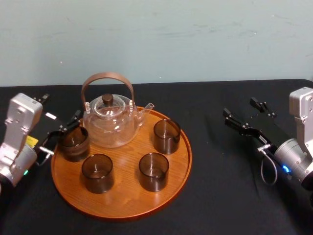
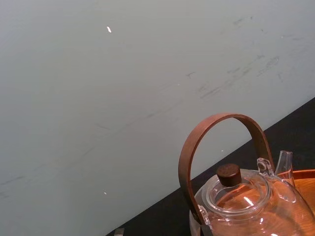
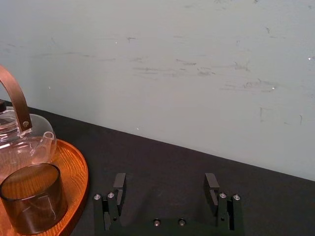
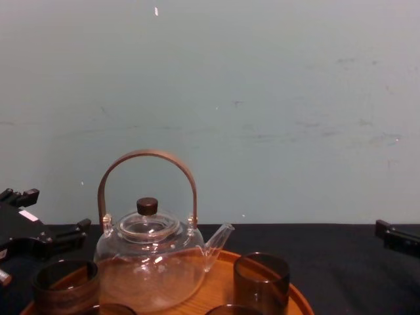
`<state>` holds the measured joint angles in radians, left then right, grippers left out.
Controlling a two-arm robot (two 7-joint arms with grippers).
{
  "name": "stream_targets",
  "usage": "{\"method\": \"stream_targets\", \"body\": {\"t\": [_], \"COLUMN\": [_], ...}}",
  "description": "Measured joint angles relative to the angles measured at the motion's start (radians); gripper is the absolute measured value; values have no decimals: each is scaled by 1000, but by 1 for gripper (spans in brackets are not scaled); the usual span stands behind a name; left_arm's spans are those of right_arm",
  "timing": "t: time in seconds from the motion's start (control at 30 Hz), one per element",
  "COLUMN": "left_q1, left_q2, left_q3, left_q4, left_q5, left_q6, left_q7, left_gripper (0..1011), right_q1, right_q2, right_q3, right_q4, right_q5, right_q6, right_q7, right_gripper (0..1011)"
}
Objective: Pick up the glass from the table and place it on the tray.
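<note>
The glass [image 1: 74, 143] stands at the left edge of the tray [image 1: 124, 193], just beside the left gripper's [image 1: 62, 128] spread, empty jaws. The right gripper [image 1: 240, 107], jaws also apart, hovers over the table [image 1: 234, 196], well apart from the tray.

The tray [image 1: 124, 198] lies left of the tabletop's [image 1: 230, 196] middle. On it the teapot [image 1: 110, 127] stands at the back edge, four glasses [image 1: 98, 172] along the left, front and right.

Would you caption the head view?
Left gripper beside a glass on the tray with teapot, three glasses; right gripper parked.
</note>
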<state>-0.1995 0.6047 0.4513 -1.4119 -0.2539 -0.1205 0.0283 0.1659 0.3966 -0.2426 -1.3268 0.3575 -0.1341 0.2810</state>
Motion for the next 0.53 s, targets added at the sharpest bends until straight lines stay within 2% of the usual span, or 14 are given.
{"method": "stream_targets", "body": {"t": [0.53], "left_q1": [0], "left_q2": [0], "left_q3": [0], "left_q4": [0], "left_q5": [0], "left_q6": [0], "left_q7": [0], "left_gripper": [1001], "right_q1": [0], "right_q2": [1], "right_q3": [-1], "right_q4": [-1], "right_q5": [1], "right_q6": [0], "right_q7": [0], "right_gripper": [1002]}}
